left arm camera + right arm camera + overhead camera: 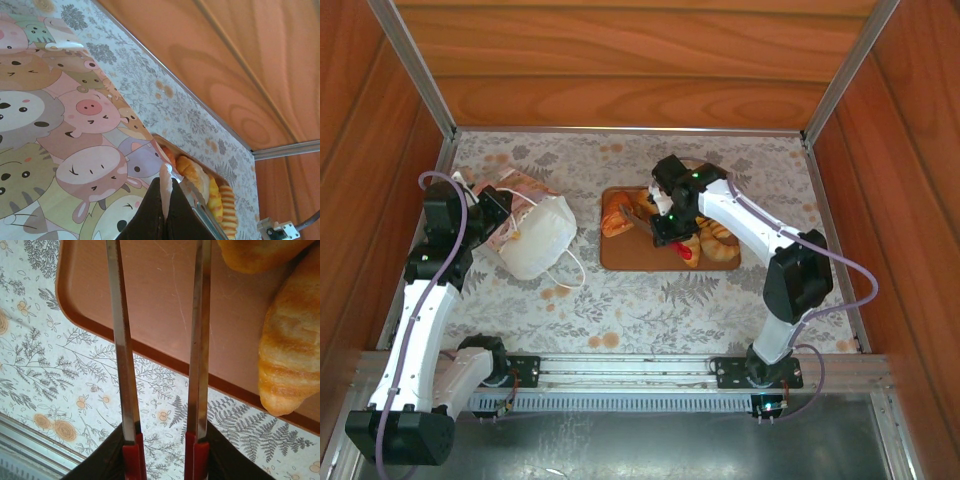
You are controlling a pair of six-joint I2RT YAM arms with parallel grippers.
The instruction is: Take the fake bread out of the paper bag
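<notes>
Left arm [425, 300] at desk's [620, 315] left edge, left gripper [503, 212] clamped on paper bag [535, 240], right arm [750, 225] bent over tray [620, 260], right gripper [658, 228] slightly apart, holding tongs

The bag [535, 240] is white, its side printed with pastel cartoon animal faces in pink, tan, olive and lilac. The bread [718, 245] is glossy golden-yellow to reddish-brown, on a terracotta-brown tray [620, 256]. The worktop [650, 300] is white with grey ferns and orange-tan flowers; the tongs in the right gripper [122, 340] are silvery with red ends.
</notes>
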